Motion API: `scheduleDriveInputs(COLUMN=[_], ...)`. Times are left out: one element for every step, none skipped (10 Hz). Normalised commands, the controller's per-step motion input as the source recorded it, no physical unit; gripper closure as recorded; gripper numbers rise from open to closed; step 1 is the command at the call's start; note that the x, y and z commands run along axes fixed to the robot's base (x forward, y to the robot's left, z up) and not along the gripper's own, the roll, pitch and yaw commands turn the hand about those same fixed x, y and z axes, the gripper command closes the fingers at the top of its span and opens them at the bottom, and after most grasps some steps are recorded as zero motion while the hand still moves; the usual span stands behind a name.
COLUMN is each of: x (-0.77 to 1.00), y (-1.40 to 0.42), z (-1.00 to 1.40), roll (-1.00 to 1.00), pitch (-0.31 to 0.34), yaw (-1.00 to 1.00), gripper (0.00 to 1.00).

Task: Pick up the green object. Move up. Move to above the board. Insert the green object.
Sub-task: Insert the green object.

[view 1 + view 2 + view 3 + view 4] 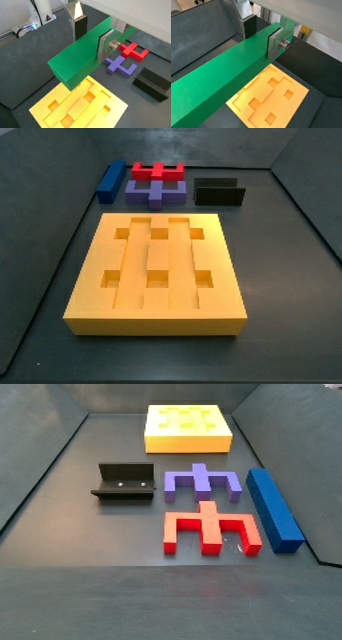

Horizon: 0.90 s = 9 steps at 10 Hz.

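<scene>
The gripper (90, 39) is shut on the green object (80, 55), a long flat green bar clamped across its width between the silver finger plates. It shows in both wrist views, and in a wrist view (231, 70) it reaches far out from the gripper (261, 35). The yellow-orange board (80, 105) with grooves and square holes lies below the bar's free end in the first wrist view (271, 95). Both side views show the board (158, 268) (187, 426) with its holes unfilled. Neither side view shows the gripper or the green bar.
A blue bar (274, 506), a red piece (207, 527), a purple piece (201, 481) and the black fixture (123, 481) lie on the dark floor beyond the board's end. The red (132, 50), purple (119, 65) and fixture (152, 82) also show in a wrist view. Grey walls ring the floor.
</scene>
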Motion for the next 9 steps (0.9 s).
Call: scheduleDriveInputs(x=[0.04,0.11,0.17,0.19,0.33,0.35,0.32,0.7,0.68], y=[-0.49,-0.6,-0.6,-0.59,-0.43,-0.32,-0.19,-0.19,-0.11], z=[-0.73,-0.67,-0.67,-0.67,-0.71,-0.8,-0.99,-0.82,-0.69], roll=[-0.07,-0.09,-0.11,-0.13,-0.17,-0.14,-0.04,0.2,0.27], pitch=[-0.181,-0.201,-0.186,-0.156,-0.119,-0.116,-0.074,0.036,0.05], yaw=[0.0,0.01,0.01,0.0,0.0,0.0,0.0,0.0,0.0], gripper=[1.0,1.0,1.0,1.0,1.0,1.0,1.0,1.0,1.0])
